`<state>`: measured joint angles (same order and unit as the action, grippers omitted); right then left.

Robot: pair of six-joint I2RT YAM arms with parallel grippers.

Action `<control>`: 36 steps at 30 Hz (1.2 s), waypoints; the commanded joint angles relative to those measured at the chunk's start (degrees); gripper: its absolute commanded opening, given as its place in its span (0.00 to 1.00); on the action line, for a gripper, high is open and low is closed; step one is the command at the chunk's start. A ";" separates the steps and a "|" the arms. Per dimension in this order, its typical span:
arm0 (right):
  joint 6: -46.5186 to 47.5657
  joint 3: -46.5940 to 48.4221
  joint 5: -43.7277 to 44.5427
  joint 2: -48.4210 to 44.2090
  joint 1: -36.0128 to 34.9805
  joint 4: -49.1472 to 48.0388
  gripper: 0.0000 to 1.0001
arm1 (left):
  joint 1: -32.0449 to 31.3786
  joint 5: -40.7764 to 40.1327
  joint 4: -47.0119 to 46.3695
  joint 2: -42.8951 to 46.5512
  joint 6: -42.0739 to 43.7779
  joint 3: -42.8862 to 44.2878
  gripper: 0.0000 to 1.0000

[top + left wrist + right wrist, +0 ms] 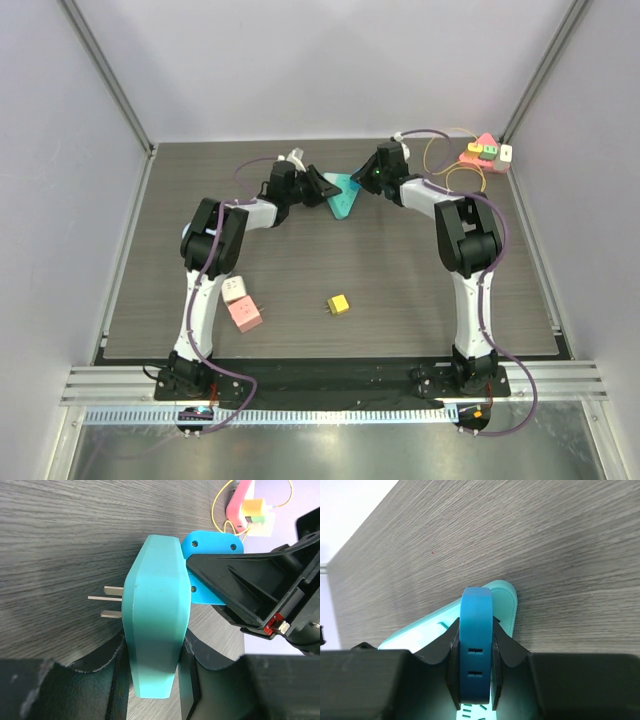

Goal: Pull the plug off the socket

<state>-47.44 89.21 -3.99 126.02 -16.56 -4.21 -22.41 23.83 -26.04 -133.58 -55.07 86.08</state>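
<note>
A robotics lab test cell: plain white enclosure walls (300, 60), aluminium mounting rails (110, 385) along the near edge, and a grey wood-grain worktop (350, 260) set between them.

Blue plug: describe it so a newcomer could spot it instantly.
Look to the far middle of the grey wood-grain table, at the teal socket block held there. The blue plug sits against its face, pinched in the right gripper. It is a darker, truer blue than the teal block.
</note>
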 commanded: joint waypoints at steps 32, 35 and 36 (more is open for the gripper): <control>10.79 -15.01 -1.20 -26.42 -4.09 2.45 0.01 | 4.92 -5.11 15.23 -6.00 2.59 9.02 0.61; 11.31 -22.40 -0.58 -31.26 -6.81 3.23 0.01 | 4.92 -5.91 14.44 -3.72 4.53 6.91 0.72; 11.58 -25.37 -0.41 -33.18 -7.52 3.68 0.01 | 5.01 -5.91 14.53 -3.36 4.97 6.56 0.73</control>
<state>-37.28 68.03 -4.43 98.78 -22.15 -0.43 -17.65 18.63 -18.68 -137.84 -53.98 95.37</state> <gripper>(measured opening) 0.269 0.716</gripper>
